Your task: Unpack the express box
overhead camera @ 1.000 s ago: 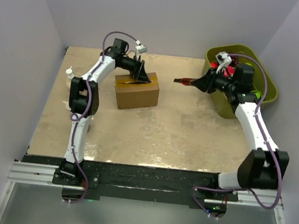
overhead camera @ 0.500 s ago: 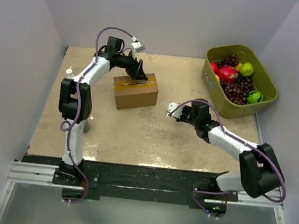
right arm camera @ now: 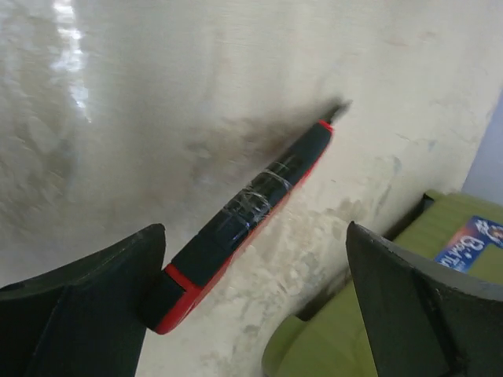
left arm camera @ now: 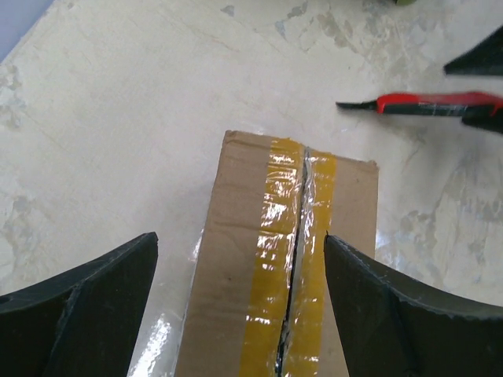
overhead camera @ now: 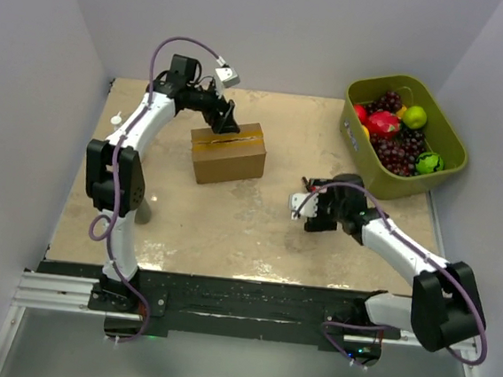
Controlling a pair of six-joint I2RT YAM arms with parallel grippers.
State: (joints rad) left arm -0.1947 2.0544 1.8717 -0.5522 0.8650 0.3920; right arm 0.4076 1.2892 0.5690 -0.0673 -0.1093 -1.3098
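Note:
The express box (overhead camera: 228, 152) is a brown carton left of the table's centre. Its yellowish tape (left arm camera: 275, 259) is slit along the top seam. My left gripper (overhead camera: 223, 119) hovers open over the box's far end; in the left wrist view its fingers (left arm camera: 78, 306) straddle the box top (left arm camera: 236, 259) without touching it. A red and black utility knife (right arm camera: 251, 208) lies flat on the table, also visible in the left wrist view as the knife (left arm camera: 428, 103). My right gripper (right arm camera: 255, 236) is open around the knife, whose butt lies by the left finger.
A green bin (overhead camera: 359, 150) of fruit stands at the back right, and its rim (right arm camera: 338, 338) is close to my right gripper. A small white bottle (overhead camera: 115, 121) stands by the left wall.
The right arm swung from beside the bin down to the table and its jaws opened, leaving the knife lying there. The left gripper shifted slightly back over the box and opened a little wider.

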